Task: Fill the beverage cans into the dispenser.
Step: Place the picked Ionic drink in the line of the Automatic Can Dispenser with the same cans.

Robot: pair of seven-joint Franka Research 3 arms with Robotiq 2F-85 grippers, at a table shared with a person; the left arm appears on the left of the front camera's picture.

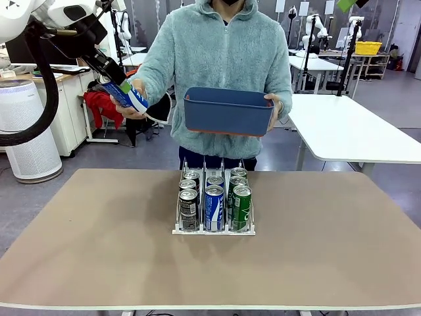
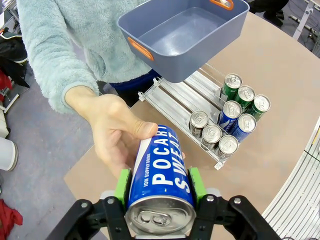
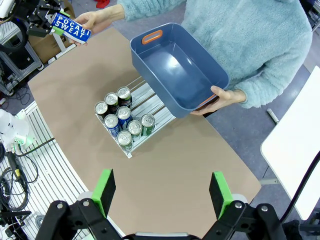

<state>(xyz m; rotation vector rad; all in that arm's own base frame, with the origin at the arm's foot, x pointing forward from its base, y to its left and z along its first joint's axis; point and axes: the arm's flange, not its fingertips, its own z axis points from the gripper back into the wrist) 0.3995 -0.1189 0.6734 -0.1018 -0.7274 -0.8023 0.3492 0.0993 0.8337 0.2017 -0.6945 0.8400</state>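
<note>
Step in hand, as I read it: handover of a blue-and-white can from the person's hand to the left pincer, up in the air off the tabletop's left far corner. Left pincer is clamped on the can body, green pads either side near the silver top, while the hand wraps the can's other end. So both have it right now.

To do it well, IMO: keep the clamp firm and wait till the hand lets go before pulling away, no tugging. Then bring the can over the dispenser, which sits at mid tabletop, a bit twd the far edge. Front of each lane is taken, so the free rail space is at the rack's far end, under the bin; feed there, can upright, between the wire dividers. Blue ones sit in the middle lane, so that lane looks the right pick.

Right pincer hangs high over the right side of the tabletop, jaws wide apart, nothing in them.

Counts, near to far:
- cans in the dispenser: 8. Left lane 3 black/silver, mid lane 2 blue-and-white, right lane 3 green.
- dispenser: 1, three lanes.
- can in handover: 1, so 9 cans total.
- blue bin: 1, held by the person's other hand above the far edge, looks empty.
</note>
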